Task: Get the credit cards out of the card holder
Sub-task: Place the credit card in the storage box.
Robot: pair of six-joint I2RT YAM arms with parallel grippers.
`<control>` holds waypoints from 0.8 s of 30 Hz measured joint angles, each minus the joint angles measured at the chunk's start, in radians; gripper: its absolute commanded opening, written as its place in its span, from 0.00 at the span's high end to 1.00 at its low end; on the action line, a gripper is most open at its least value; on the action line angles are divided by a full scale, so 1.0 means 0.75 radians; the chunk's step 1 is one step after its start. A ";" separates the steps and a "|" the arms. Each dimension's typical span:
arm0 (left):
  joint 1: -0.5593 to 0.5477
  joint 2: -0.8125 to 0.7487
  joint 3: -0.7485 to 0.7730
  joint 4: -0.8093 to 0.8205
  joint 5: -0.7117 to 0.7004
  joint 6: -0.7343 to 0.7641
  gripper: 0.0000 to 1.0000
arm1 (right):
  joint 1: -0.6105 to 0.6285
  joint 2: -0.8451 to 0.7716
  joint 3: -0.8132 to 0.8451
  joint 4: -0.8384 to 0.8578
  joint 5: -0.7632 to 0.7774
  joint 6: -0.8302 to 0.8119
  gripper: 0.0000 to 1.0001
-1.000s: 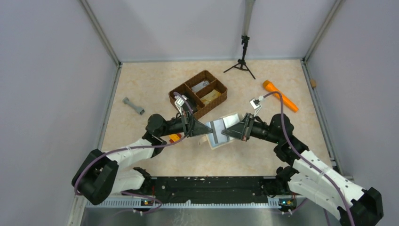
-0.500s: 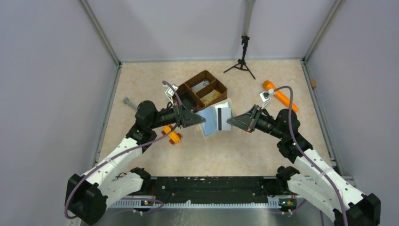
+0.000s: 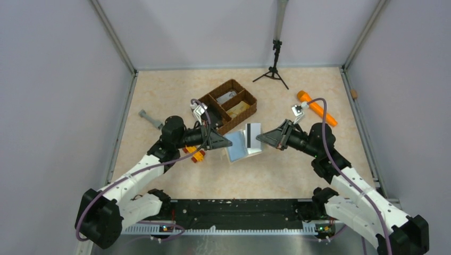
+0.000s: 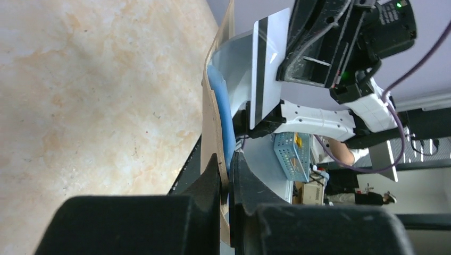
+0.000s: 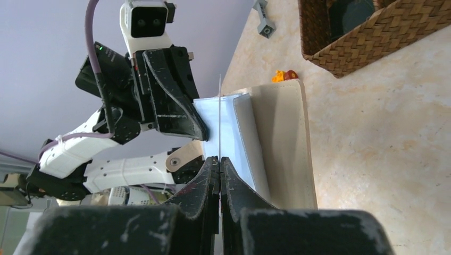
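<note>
Card holder [image 3: 240, 150] open near the middle of the table [image 3: 175, 90], cream-beige outside, pale blue inside, tilted, pinched at its 9 o'clock edge by the left gripper [image 3: 227, 143]. Fingers there drawn narrow, clamped on the beige wall and blue lining, plain from the left wrist view: card holder [image 4: 210, 122], left gripper [image 4: 226, 171]. Whether clear of the tabletop, hard to say. Credit card [image 3: 255, 133], whitish with one dark stripe, at the holder's 1 o'clock corner, nipped between the closed fingers of the right gripper [image 3: 259, 139] reaching in from 3 o'clock. Same credit card [image 4: 270, 69] face-on from the left wrist, stripe along its long side, any print too small to read. From the right wrist, credit card [image 5: 219, 117] edge-on as a thin line rising out of the right gripper [image 5: 219, 162], just in front of the blue pocket of the card holder [image 5: 282, 143]; lower edge in or out of the pocket, impossible to tell. Wicker tray [image 3: 242, 118] just beyond at 12 o'clock. Orange torch [image 3: 316, 108] at 2 o'clock, well apart. Small orange toy [image 3: 197, 155] at 9 o'clock, below the left arm. Grey dumbbell-shaped piece [image 3: 151, 119] at 10 o'clock. Black tripod [image 3: 274, 70] at 1 o'clock by the far edge.
</note>
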 measured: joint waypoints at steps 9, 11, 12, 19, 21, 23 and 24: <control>0.075 0.080 0.086 -0.441 -0.209 0.147 1.00 | -0.004 0.238 0.143 0.130 0.156 0.033 1.00; 0.065 0.033 0.086 -0.551 -0.312 0.198 1.00 | -0.005 0.312 0.165 0.169 0.227 0.043 1.00; 0.056 -0.003 0.086 -0.604 -0.352 0.225 1.00 | -0.006 0.357 0.186 0.175 0.273 0.043 1.00; 0.067 -0.016 0.109 -0.804 -0.445 0.385 1.00 | 0.016 0.716 0.237 0.404 0.486 0.151 1.00; 0.067 0.002 0.106 -0.827 -0.443 0.400 1.00 | 0.052 0.859 0.283 0.441 0.541 0.191 1.00; 0.067 0.007 0.101 -0.837 -0.441 0.422 1.00 | 0.090 0.988 0.335 0.476 0.607 0.228 1.00; 0.067 0.009 0.101 -0.844 -0.438 0.433 1.00 | 0.106 1.047 0.369 0.483 0.644 0.244 1.00</control>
